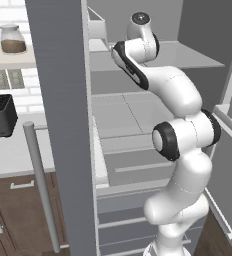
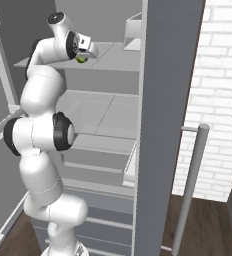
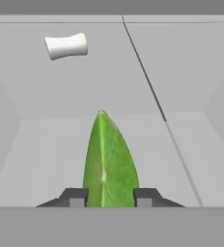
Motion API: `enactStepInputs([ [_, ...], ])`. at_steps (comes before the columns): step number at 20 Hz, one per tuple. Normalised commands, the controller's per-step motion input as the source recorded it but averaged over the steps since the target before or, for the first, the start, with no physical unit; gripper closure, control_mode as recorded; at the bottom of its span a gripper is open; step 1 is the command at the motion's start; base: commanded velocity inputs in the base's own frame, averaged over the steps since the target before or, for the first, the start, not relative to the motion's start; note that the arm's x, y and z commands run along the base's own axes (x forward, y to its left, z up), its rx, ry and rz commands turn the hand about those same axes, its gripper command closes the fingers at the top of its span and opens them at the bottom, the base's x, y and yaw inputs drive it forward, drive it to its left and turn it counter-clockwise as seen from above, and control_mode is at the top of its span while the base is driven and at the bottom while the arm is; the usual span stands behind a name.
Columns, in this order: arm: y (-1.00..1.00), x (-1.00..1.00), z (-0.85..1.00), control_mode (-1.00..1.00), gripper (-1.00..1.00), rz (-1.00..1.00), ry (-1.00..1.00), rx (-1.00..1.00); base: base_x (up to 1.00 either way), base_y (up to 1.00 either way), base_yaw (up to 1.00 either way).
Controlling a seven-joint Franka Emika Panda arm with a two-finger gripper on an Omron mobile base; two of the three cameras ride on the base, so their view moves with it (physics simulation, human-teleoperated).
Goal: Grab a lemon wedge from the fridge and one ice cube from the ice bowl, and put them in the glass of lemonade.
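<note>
Reaching into the open fridge, the gripper has its jaws closed on the lemon wedge, which stands between the two fingertips. In the right base view the lemon wedge is above the upper shelf.

No readable text, label, brand, number or sign anywhere in these views.

White brick wall, dark wood floor.
</note>
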Motion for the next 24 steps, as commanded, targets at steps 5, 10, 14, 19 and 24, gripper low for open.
enactStepInputs([
  [5, -0.19, -1.00, -0.26, -1.00, 1.00, -0.09, 0.00, 0.00, 0.00, 0.00, 0.00],
  [10, -0.76, -1.00, -0.09, -1.00, 1.00, -0.06, -0.03, 0.05, 0.00, 0.00, 0.00],
  [14, -0.48, -1.00, -0.34, -1.00, 1.00, 0.00, -0.02, 0.03, 0.00, 0.00, 0.00],
  [19, -0.06, -1.00, -0.36, -1.00, 1.00, 0.00, -0.04, 0.00, 0.00, 0.00, 0.00],
  [24, -0.03, -1.00, -0.02, -1.00, 1.00, 0.00, -0.22, 0.00, 0.00, 0.00, 0.00],
])
